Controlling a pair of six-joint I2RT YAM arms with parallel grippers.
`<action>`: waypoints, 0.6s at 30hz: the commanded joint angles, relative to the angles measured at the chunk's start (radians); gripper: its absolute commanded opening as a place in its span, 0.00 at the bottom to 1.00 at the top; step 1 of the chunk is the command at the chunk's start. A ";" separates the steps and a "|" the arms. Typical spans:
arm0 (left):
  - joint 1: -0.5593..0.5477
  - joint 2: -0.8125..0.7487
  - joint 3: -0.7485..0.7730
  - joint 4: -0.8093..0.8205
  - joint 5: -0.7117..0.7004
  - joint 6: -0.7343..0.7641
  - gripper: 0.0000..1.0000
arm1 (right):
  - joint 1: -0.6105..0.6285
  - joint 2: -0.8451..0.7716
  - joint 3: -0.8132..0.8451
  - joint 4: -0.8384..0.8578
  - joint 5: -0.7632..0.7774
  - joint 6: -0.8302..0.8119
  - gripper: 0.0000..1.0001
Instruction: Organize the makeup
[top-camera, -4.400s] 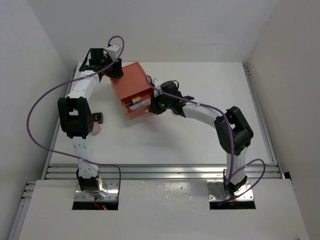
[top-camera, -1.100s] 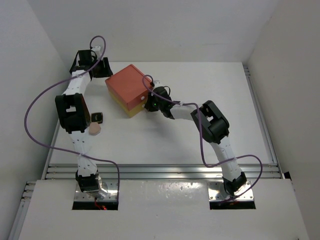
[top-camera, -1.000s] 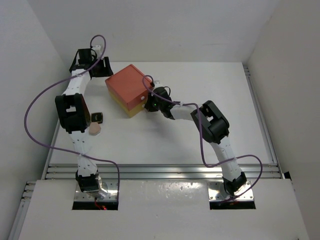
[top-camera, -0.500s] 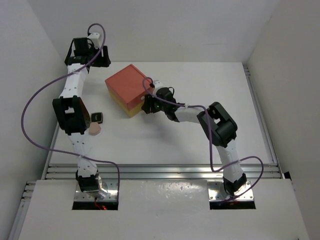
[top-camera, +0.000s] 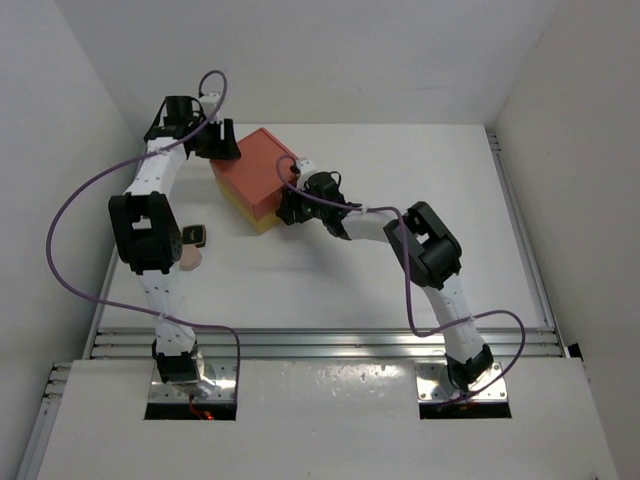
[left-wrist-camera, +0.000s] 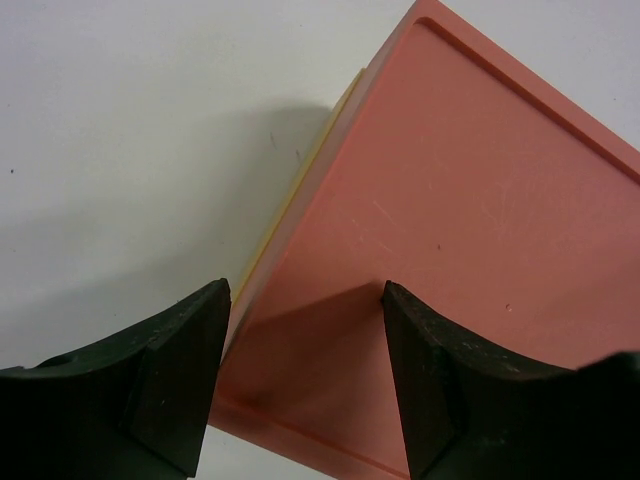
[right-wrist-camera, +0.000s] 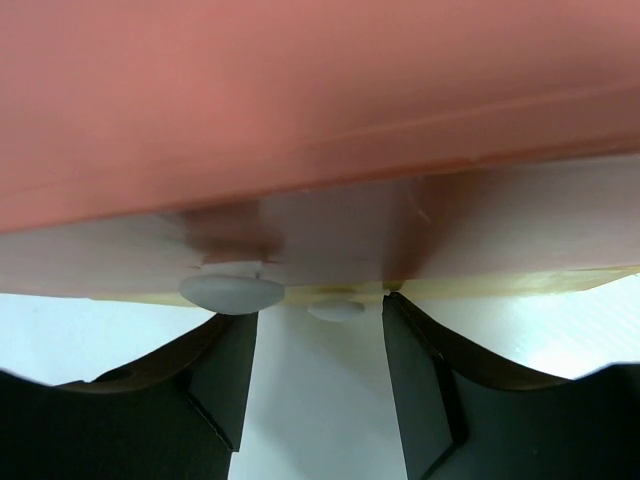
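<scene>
The coral-red and yellow drawer box (top-camera: 258, 175) stands at the table's back left with its drawers shut. Of the makeup, a small dark square case (top-camera: 202, 236) and a round peach puff (top-camera: 191, 257) lie beside the left arm. My left gripper (top-camera: 221, 150) hovers open over the box's rear left corner (left-wrist-camera: 480, 220), fingers (left-wrist-camera: 200, 340) apart. My right gripper (top-camera: 283, 208) is open at the box's front (right-wrist-camera: 300, 90). A white drawer knob (right-wrist-camera: 232, 292) sits just above its left finger, and a second knob (right-wrist-camera: 336, 312) shows between the fingers.
White walls close in at the back and on both sides. A metal rail (top-camera: 320, 340) runs along the near edge. Purple cables (top-camera: 70, 230) loop off both arms.
The drawer that stood open with tubes inside is now shut. My right gripper has opened at the box's front. My left gripper swung away, then returned to the box's rear corner.
</scene>
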 joint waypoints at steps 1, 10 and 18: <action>-0.004 -0.027 -0.016 -0.014 -0.002 0.000 0.68 | -0.003 0.016 0.043 0.028 0.017 -0.041 0.53; -0.013 -0.006 -0.025 -0.023 -0.033 0.019 0.66 | -0.006 0.016 0.029 0.077 0.040 -0.061 0.30; -0.013 0.012 -0.034 -0.032 -0.052 0.038 0.66 | -0.004 -0.027 -0.047 0.124 0.040 -0.092 0.02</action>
